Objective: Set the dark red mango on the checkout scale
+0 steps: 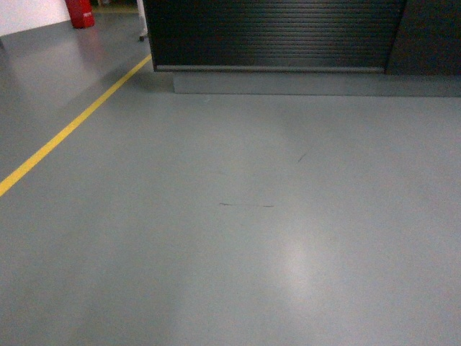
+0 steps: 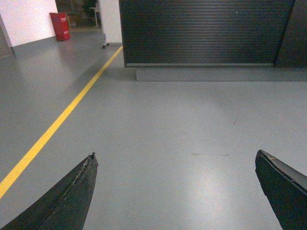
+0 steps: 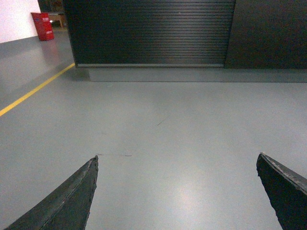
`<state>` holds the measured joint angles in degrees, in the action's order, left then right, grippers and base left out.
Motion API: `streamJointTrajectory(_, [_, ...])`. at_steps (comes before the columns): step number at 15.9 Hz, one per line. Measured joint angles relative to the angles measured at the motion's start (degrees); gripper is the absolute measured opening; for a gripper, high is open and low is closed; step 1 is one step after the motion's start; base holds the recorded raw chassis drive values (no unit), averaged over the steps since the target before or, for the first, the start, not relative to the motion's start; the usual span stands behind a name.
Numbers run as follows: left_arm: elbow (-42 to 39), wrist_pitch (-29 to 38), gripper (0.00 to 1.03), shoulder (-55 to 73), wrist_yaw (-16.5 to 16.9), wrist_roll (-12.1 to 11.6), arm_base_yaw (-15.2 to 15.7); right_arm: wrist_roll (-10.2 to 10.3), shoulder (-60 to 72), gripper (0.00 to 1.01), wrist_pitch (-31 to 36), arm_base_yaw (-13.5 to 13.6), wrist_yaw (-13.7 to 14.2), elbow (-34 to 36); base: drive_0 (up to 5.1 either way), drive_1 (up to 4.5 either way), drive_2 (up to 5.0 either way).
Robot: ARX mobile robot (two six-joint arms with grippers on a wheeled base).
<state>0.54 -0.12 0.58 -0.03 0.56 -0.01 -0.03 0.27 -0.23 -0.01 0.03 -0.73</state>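
Observation:
The checkout [image 1: 274, 32] stands ahead, a black counter with a horizontally ribbed dark front, also seen as the checkout [image 2: 206, 31] in the left wrist view and the checkout [image 3: 151, 31] in the right wrist view. Only its front panel shows; its top is out of view. The dark red mango and the scale are out of view. My left gripper [image 2: 175, 155] is open, with only bare grey floor between its fingers. My right gripper [image 3: 177, 157] is open too and holds nothing. Neither gripper shows in the head view.
Grey floor [image 1: 238, 216] stretches to the counter's low plinth [image 1: 310, 83]. A yellow floor line [image 1: 68, 130] runs diagonally on the left. A red container [image 1: 81, 13] stands far back left by a white wall. A white wheeled unit [image 2: 110, 21] stands left of the counter.

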Motion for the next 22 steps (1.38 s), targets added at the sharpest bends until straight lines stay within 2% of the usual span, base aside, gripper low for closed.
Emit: streamJointTrajectory(22, [0.0, 0.0, 0.98, 0.0, 0.0, 0.0, 0.0, 0.0, 0.0, 0.98, 0.0, 0.0, 0.0, 0.0, 0.0, 0.0, 0.0])
